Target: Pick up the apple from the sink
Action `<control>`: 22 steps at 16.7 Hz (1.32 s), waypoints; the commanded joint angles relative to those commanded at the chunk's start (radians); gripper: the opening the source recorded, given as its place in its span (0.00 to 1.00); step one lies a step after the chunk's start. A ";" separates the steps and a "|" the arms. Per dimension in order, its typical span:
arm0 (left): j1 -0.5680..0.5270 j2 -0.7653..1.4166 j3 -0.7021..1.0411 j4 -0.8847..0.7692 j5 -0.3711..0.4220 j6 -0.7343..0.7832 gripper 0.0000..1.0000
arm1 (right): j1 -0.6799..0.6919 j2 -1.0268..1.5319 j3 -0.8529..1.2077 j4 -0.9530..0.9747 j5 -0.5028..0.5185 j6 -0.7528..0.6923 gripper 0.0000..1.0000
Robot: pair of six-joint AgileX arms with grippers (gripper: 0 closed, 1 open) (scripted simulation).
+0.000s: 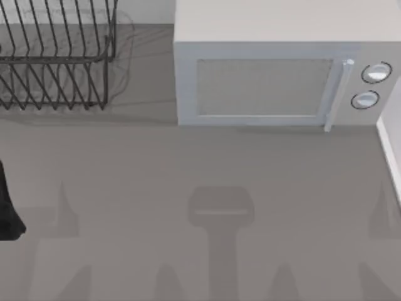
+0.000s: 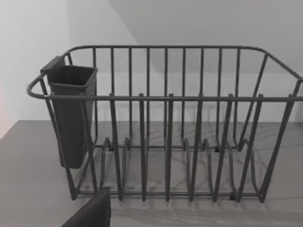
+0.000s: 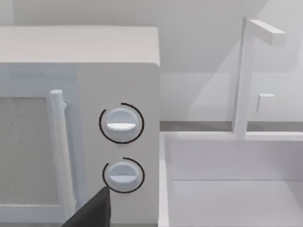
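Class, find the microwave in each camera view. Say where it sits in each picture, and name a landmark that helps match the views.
Top view: the microwave stands at the back, right of centre.
Left wrist view: this camera faces the dish rack instead.
Right wrist view: the microwave shows its dial end, beside the sink.
Shared landmark: the two dials match the top and right wrist views.
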 joint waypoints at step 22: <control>0.000 0.000 0.000 0.000 0.000 0.000 1.00 | -0.155 1.076 0.821 -0.559 0.001 -0.145 1.00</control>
